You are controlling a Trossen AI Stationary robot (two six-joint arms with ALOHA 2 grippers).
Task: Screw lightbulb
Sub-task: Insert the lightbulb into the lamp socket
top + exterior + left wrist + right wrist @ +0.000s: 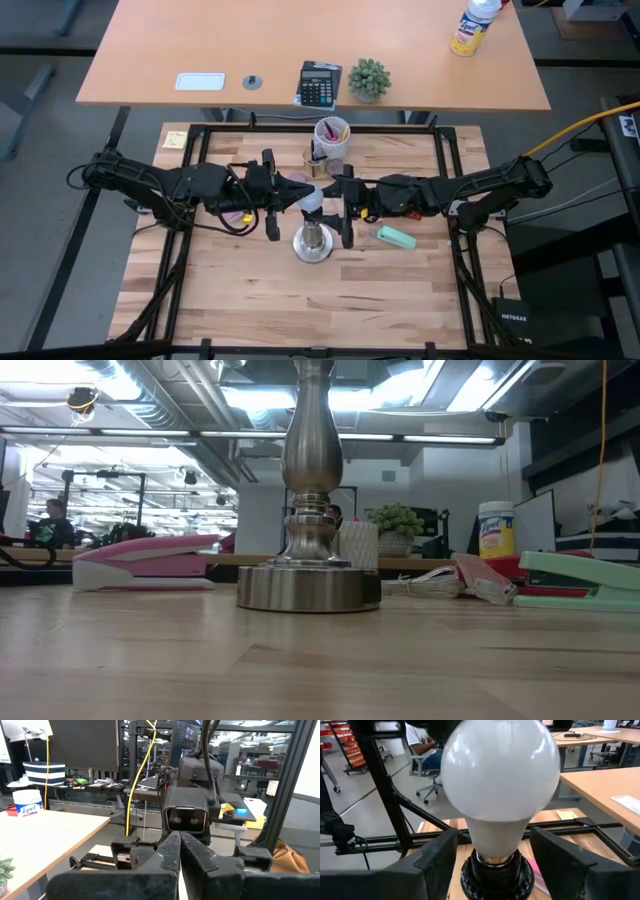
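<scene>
The silver metal lamp stand with a round base (309,586) stands on the pale butcher-block wooden table (230,290), nearest the low camera, its turned neck rising out of the top of that view. On top of the stand, seated in a black socket, is the white frosted round lightbulb (500,775) — upright, its narrow end down in the collar. The right gripper (495,857) straddles the bulb's base with its two dark fingers (432,865) standing apart on either side, released and not pressing the glass. The left gripper (181,855) sits just on the other side of the stand's top, its fingers clenched together on nothing, facing the right arm.

Beside the stand lie a pink stapler (150,562) on one side and a mint-green stapler (580,580) on the other. Beyond the stand, near the table's far edge, stands a white cup of pens (332,140) — and on the tan desk behind it, a black calculator (320,83) and a small green potted plant (368,79).
</scene>
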